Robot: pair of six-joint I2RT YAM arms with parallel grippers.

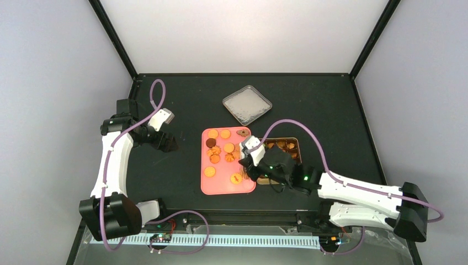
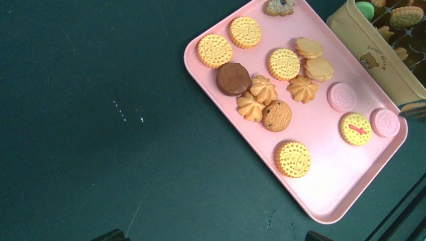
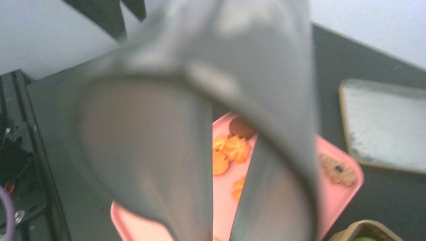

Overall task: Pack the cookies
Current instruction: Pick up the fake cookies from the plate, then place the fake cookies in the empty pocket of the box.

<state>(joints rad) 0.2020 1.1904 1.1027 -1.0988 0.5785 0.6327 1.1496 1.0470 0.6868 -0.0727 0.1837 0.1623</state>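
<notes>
Right gripper [image 1: 248, 163] is clamping the metal tongs [image 3: 150, 125] over the right edge of the pink tray [image 1: 221, 189], cookies [image 2: 284, 64] lying just leftward; left gripper [image 1: 168, 144] is hanging open, well apart.

Blurry grey tongs [image 3: 201, 100] hid most of the pink tray [image 3: 223, 206]; the picture's edge cut off the box [image 2: 369, 57].

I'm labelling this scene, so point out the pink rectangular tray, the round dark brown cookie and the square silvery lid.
Pink rectangular tray [image 2: 326, 170], left wrist view, bare floor.
Round dark brown cookie [image 2: 233, 79], left wrist view, top centre.
Square silvery lid [image 1: 247, 104], top external view, its middle.
</notes>
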